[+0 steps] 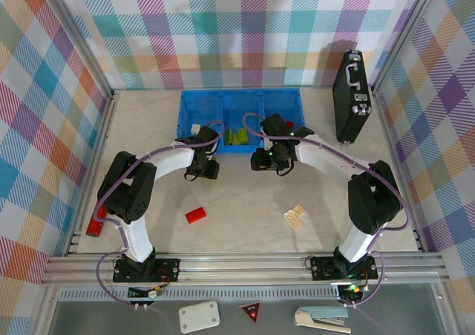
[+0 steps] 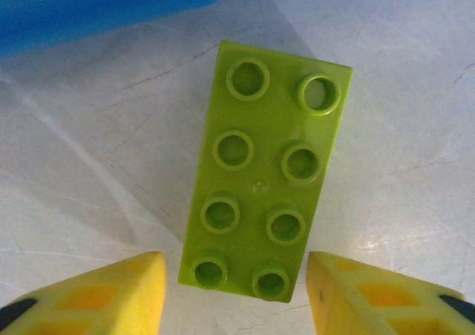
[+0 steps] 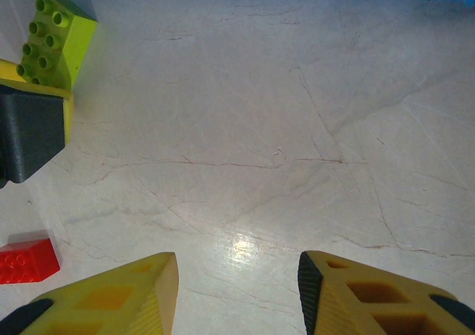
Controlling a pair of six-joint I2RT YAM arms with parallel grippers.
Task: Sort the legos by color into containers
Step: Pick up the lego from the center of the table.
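**I am straddling a lime green studded plastic brick (image 2: 263, 171) with my left end effector (image 2: 236, 264) on the pale marbled desk (image 2: 415, 127).**

The brick is lying flat, studs up, just on the near side of the long bright-blue plastic bin (image 2: 104, 8). My yellow fingers (image 2: 111, 294) are standing partly open on either side of its near end. A sliver of desk is showing between one finger and the brick, so I am gripping nothing. My right end effector (image 3: 237, 264) is hanging just to the right, also partly open and holding nothing, over bare desk. Seen from above, more green bricks (image 1: 237, 136) are sitting in the bin's middle compartment and a pale beige brick (image 1: 194, 129) in its left one. A red brick (image 1: 196, 215) and some beige bricks (image 1: 295, 216) are lying on the near desk, well apart. A second red brick (image 1: 95, 226) is sitting at the left edge.
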